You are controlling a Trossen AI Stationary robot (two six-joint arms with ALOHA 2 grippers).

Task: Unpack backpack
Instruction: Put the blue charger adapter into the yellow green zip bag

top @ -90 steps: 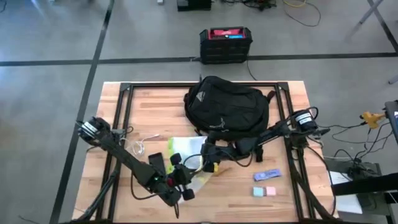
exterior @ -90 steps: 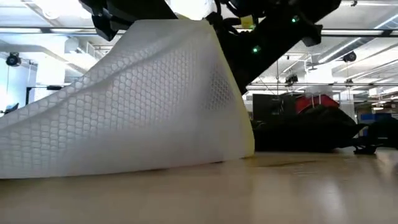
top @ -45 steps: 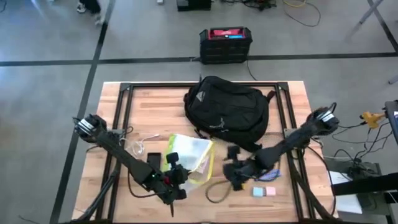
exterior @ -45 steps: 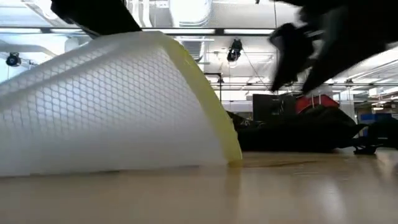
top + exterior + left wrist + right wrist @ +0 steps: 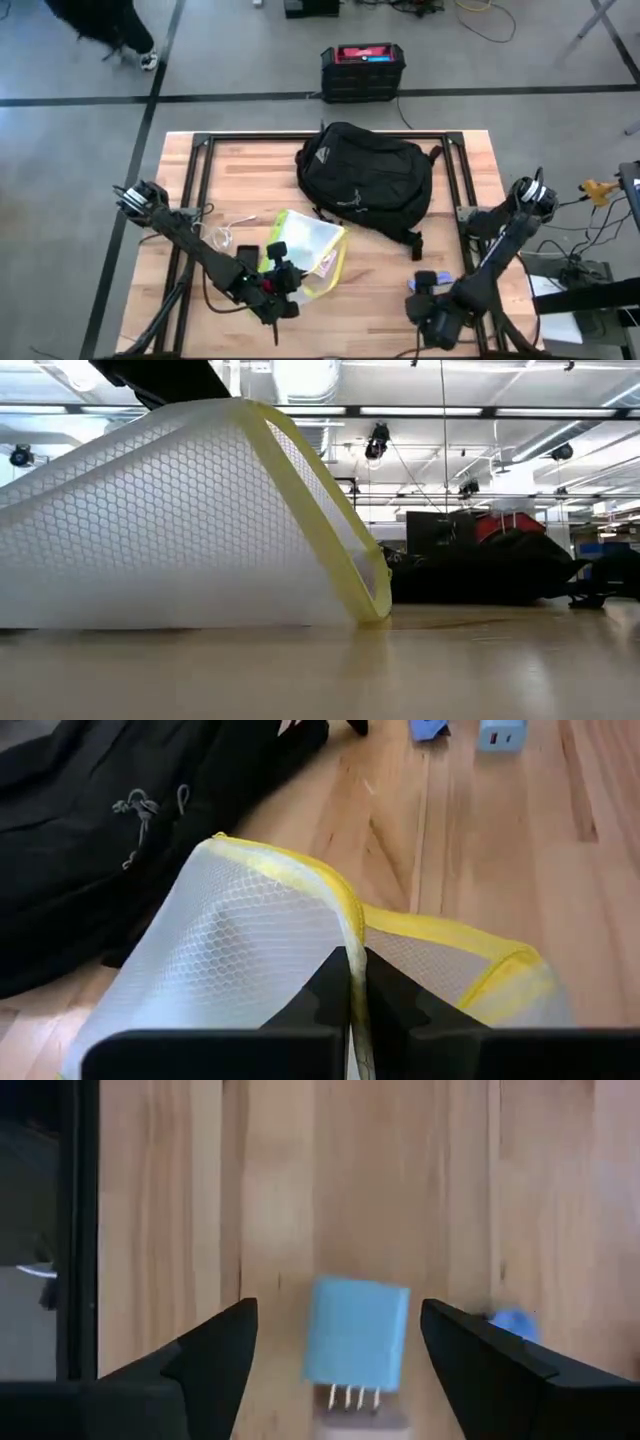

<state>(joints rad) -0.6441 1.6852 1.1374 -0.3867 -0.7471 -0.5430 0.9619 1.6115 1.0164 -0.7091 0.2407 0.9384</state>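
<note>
Right arm's fingers swung off mesh pouch, now well apart.

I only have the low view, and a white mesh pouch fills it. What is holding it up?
Observer: The left gripper is shut on the mesh pouch at its yellow edge.
Operator: And the right arm? I see none of it.
Observer: The right gripper hangs open over a small blue block near the table's front right.
Operator: Anything else out on the table?
Observer: A thin white cable lies left of the pouch.
</note>
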